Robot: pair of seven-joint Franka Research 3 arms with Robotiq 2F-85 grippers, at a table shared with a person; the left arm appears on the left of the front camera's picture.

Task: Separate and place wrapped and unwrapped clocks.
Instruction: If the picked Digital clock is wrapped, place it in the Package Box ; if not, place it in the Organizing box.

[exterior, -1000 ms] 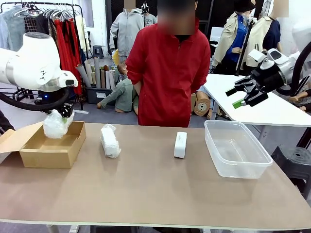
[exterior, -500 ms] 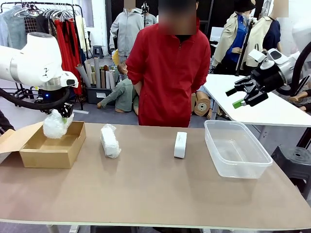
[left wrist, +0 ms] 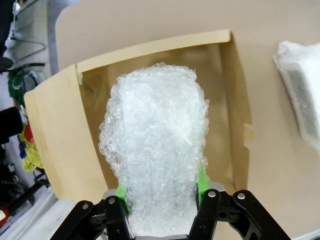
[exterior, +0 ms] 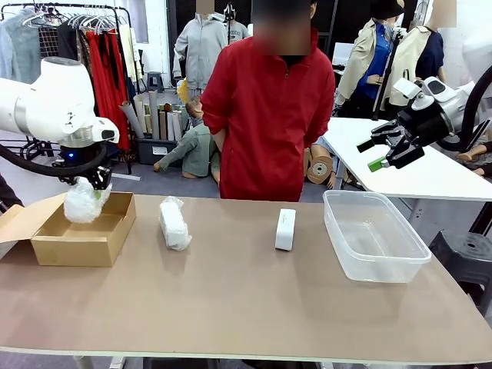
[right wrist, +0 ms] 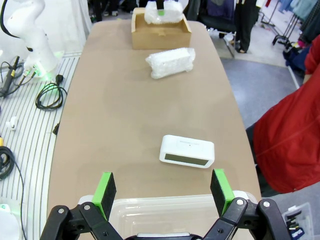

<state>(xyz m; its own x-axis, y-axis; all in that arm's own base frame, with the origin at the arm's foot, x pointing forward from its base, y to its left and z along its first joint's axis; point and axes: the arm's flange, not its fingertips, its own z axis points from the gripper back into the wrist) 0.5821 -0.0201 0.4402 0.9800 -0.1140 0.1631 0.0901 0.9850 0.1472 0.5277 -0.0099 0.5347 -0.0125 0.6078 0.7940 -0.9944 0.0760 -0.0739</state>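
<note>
a white oblong bundle in crinkly clear bubble wrap (left wrist: 155,145) is clamped between the green pads of the black 2-finger left gripper (left wrist: 161,187), which grips it at its near end; the bundle hangs above the open brown cardboard box (exterior: 77,247) at the table's left end, its lower part at about the level of the box's rim. in the left wrist view the bundle points down into the box's bare bottom, with the box walls around it on 3 sides. a second white bundle in bubble wrap (exterior: 174,224) lies on the tan tabletop (exterior: 231,300) just to the right of the box, apart from it and touched by nothing. further right, near the table's middle, the bare smooth white rectangular block (exterior: 285,229) stands on its long edge; the right wrist view shows a grey display window on its face. to the right of it, with a gap between, sits a clear rectangular plastic tub (exterior: 384,269) with nothing in it. the black right gripper (exterior: 371,154) is raised well above the table at the right side, over the tub's end, its jaws spread wide with nothing between the green pads. a person in a red jacket (exterior: 265,115) stands at the far edge of the table behind the block, hands out of sight.
</note>
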